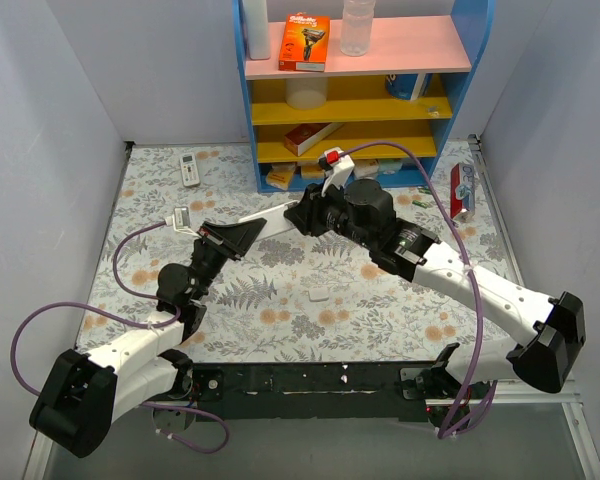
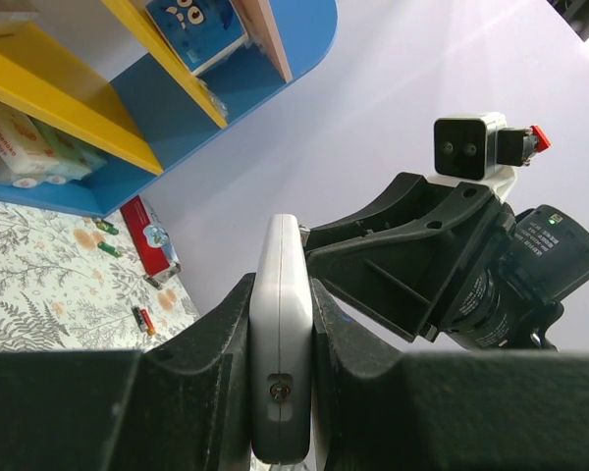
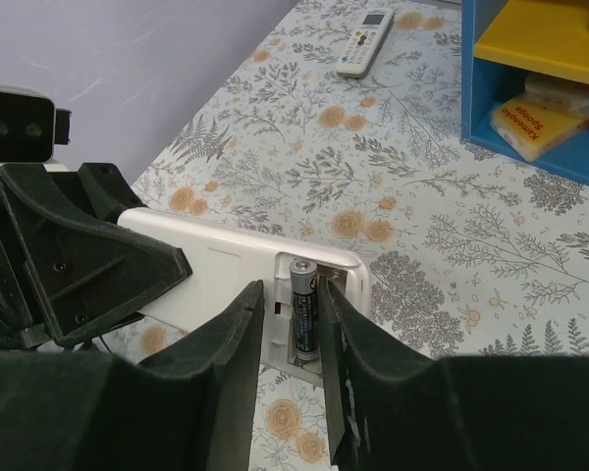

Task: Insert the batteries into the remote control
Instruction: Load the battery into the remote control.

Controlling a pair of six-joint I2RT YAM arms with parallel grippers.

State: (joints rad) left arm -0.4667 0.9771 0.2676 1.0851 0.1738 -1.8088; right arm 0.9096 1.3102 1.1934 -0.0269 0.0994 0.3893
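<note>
My left gripper (image 1: 230,237) is shut on the remote control (image 1: 270,213), a slim white bar held above the table, seen edge-on between the jaws in the left wrist view (image 2: 280,324). In the right wrist view the remote control (image 3: 216,265) shows its back with the battery bay open at its near end. A dark-jacketed battery (image 3: 305,304) lies in the bay. My right gripper (image 3: 290,294) hovers over that end with its jaws slightly apart on either side of the battery; it also shows in the top view (image 1: 305,215). A red-and-black battery (image 2: 144,319) lies on the table.
A smaller white remote with buttons (image 1: 189,168) lies at the back left. A blue and yellow shelf (image 1: 350,100) stands at the back. A red packet (image 1: 463,190) lies at the right. A small white piece (image 1: 319,295) lies on the floral cloth in the middle.
</note>
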